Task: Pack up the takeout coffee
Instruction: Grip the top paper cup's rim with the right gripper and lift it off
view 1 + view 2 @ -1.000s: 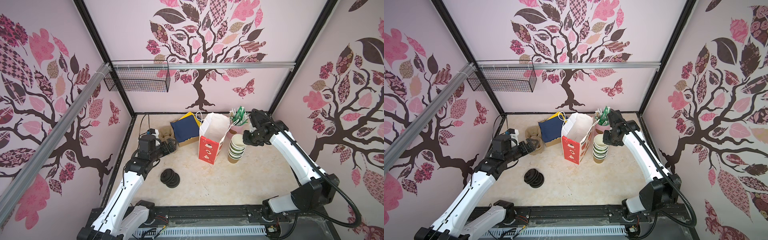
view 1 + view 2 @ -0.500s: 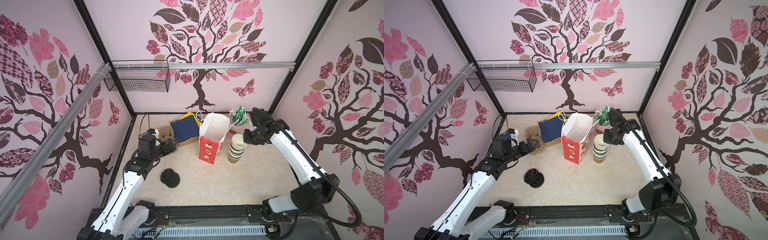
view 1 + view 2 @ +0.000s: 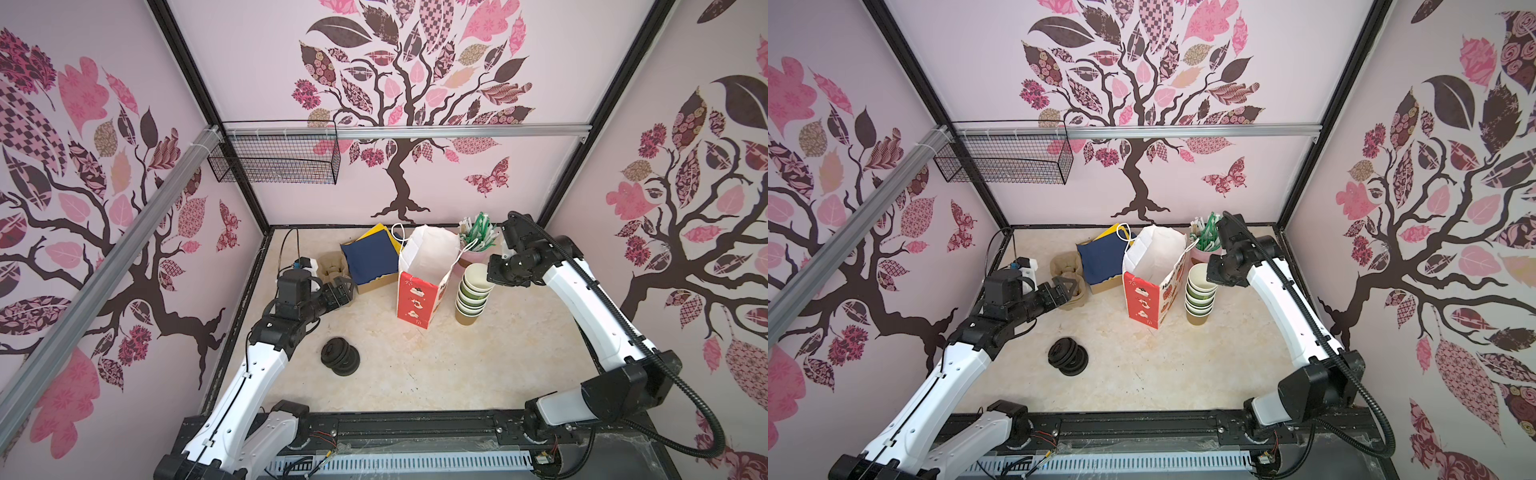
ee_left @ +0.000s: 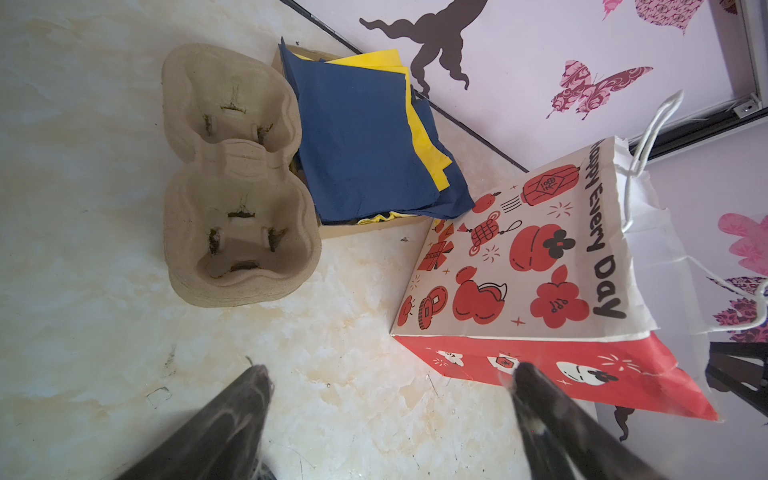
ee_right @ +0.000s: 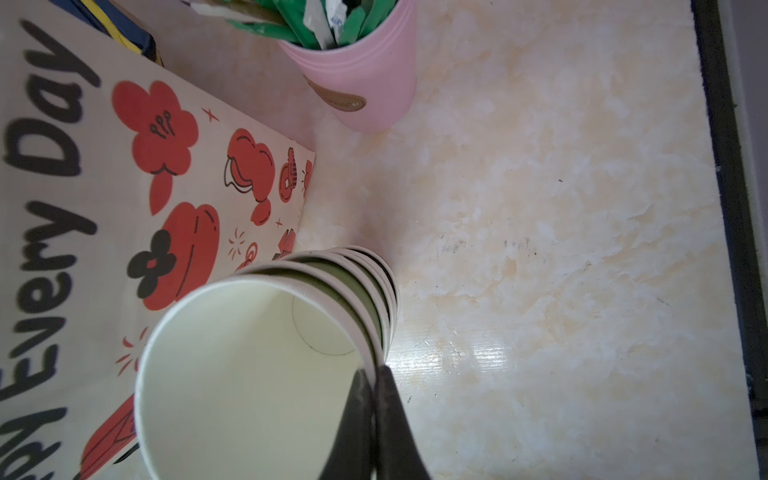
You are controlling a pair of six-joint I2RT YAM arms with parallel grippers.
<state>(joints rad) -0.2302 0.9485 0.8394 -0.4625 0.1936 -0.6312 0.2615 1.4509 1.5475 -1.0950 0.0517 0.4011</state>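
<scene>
I see right gripper [image 5: 372, 370] clamped on rim of top cup [image 5: 249, 374], right side | stack [image 3: 471, 297] upright, right of bag [image 3: 415, 299] | left gripper [image 4: 389, 368] spread, farther off

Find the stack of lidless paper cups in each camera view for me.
In a top view: cup stack right of centre.
In a top view: cup stack right of centre too.
Left wrist: not in it.
Right wrist: cup stack close up, under the lens.
Shared landmark: red-and-white bag, in all four views.

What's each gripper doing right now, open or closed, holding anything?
Left gripper: open, holding nothing.
Right gripper: closed on the rim of the top cup of the nested stack.
</scene>
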